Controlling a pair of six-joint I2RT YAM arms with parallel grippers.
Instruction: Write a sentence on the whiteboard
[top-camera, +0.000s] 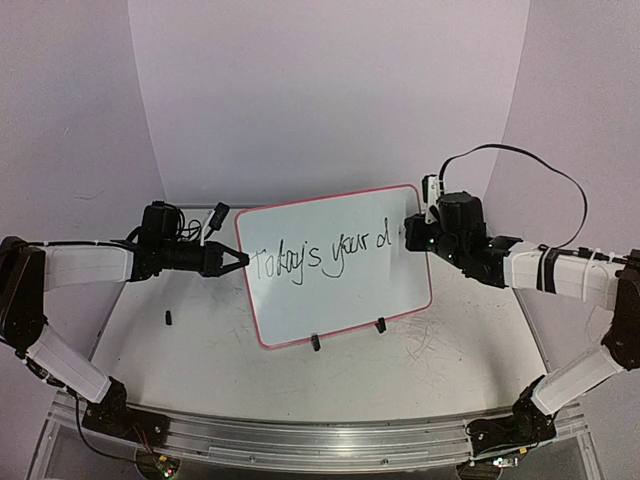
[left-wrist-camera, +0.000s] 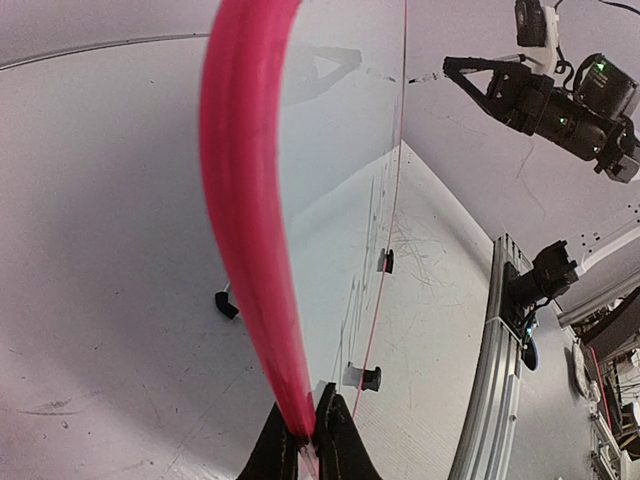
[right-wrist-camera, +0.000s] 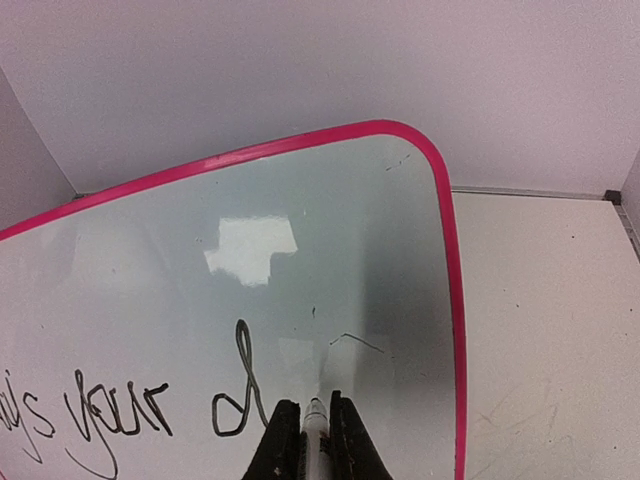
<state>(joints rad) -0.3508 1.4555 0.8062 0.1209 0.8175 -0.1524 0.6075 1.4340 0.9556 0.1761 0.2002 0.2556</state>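
Just right of the letter "d", where the sentence (right-wrist-camera: 150, 410) breaks off, the marker (right-wrist-camera: 317, 432) tip appears to meet the whiteboard (right-wrist-camera: 330, 200). The unwritten letters therefore lie further right, along the line of writing toward the board's right rim. The right gripper (right-wrist-camera: 315, 408) is the nearer tool and is clenched on the marker, whose barrel runs between the two fingers and points into the board face. The board stands on the table (top-camera: 200, 350) on its two black feet (top-camera: 315, 343), leaning back a little, with "Today's your d" across its middle. At its left edge the left gripper (top-camera: 236, 262) is pinched onto the pink rim (left-wrist-camera: 245, 200), steadying it. Judging from this, "ay." remains to be written, and the room left looks tight.
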